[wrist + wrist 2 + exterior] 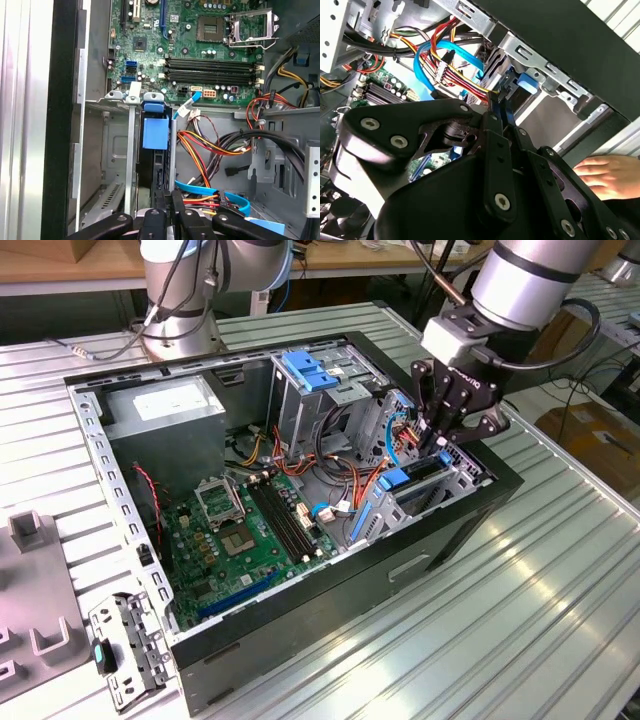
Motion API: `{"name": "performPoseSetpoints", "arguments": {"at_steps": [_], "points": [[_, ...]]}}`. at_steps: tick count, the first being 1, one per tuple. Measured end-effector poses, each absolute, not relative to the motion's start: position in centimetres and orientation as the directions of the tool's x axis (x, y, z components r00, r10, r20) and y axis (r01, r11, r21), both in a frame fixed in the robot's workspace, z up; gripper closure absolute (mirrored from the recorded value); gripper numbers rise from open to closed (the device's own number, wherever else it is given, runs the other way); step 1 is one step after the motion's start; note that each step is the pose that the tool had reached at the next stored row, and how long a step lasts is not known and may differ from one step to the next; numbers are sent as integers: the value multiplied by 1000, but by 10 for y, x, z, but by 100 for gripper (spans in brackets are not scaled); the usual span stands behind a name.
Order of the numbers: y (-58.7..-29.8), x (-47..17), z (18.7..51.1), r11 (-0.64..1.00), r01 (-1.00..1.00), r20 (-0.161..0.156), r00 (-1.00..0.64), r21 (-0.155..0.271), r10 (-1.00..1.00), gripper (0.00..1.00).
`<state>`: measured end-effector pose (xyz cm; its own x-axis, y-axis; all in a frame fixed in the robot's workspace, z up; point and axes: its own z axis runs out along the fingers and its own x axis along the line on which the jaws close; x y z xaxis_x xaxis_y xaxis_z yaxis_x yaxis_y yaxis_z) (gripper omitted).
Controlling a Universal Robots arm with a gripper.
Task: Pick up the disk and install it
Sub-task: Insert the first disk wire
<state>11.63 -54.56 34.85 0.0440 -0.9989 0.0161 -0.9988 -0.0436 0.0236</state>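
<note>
Gripper [447,436] sits at right of centre in the exterior view, down inside the open PC case [420,560] at its right-hand end, directly over the drive bay [420,485] with the blue plastic carrier. Fingers are together, narrow gap, pinched on the top edge of the disk [159,170], which stands on edge in the bay slot at lower centre of the first wrist view, blue tab [155,131] above it. Only a thin dark edge of the drive is visible, label not seen. Second wrist view: fingers [496,107] close together at centre frame, gripping the same dark edge next to the metal bay frame [540,65]; a person's hand [612,175] rests at lower right outside the case. Motherboard [245,530] lies lower left of centre in the exterior view, grey cage with blue handle [305,390] upper centre, power supply box [165,410] upper left.
</note>
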Motion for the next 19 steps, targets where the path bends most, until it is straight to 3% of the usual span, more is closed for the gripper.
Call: {"name": "performPoseSetpoints", "arguments": {"at_steps": [19], "points": [[-550,116,345,-35,-999,16,35,24,-999,84]]}}
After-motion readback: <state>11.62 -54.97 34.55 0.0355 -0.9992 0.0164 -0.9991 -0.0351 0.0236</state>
